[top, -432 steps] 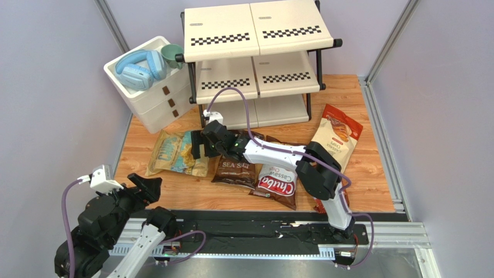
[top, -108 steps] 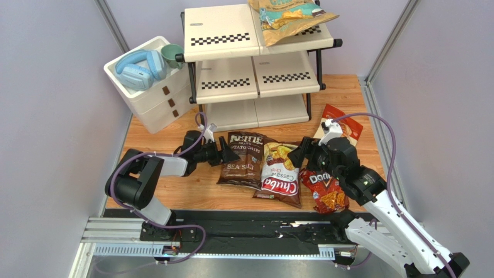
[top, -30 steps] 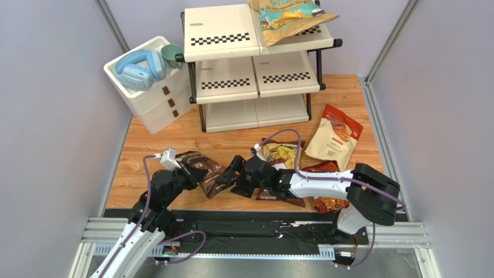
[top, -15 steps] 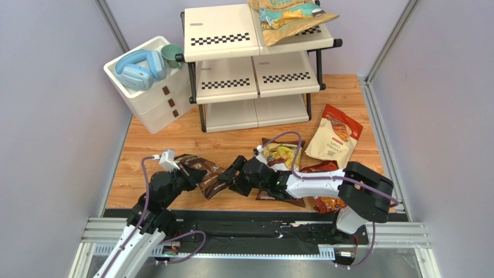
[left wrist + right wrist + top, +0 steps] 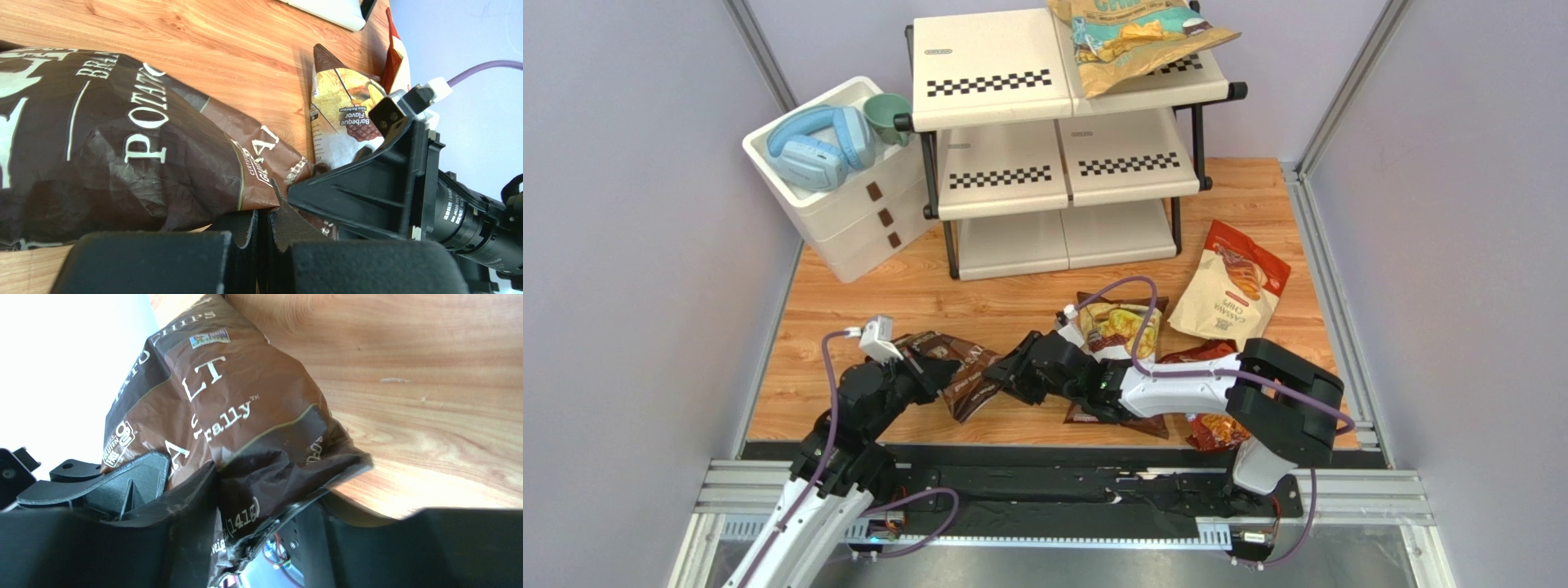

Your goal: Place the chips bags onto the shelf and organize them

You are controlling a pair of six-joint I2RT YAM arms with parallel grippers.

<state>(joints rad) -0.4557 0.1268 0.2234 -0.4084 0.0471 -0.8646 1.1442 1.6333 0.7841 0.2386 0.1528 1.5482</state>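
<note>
The right gripper (image 5: 999, 371) has slid a little more to the left than it was half a second ago. Now its tips meet the dark brown Sea Salt bag (image 5: 955, 371). That bag is well in front of the shelf (image 5: 1014, 74), out past its left front leg, over the wooden table (image 5: 891, 294).

The left gripper (image 5: 265, 229) is pinched tight on one edge of the Sea Salt bag, with its two fingers (image 5: 239, 239) pressed close together. The rest of the bag spreads away from it.

The other end of the bag is all crumpled and pokes in between the right gripper's fingers (image 5: 190, 508). It touches both of them, but I cannot tell if they are squeezing it yet.

So the bag hangs between the two grippers, one at each end.

The tan-and-teal bag (image 5: 1130, 31) lies on the right side of the shelf's top tier. Three more bags lie in front of the shelf, toward its right. The white-and-red bag (image 5: 1118, 328) is partly under the right arm, and the red Doritos bag (image 5: 1212, 429) is farthest from the shelf. The cream bag (image 5: 1232, 288) is nearest its right front leg.
</note>
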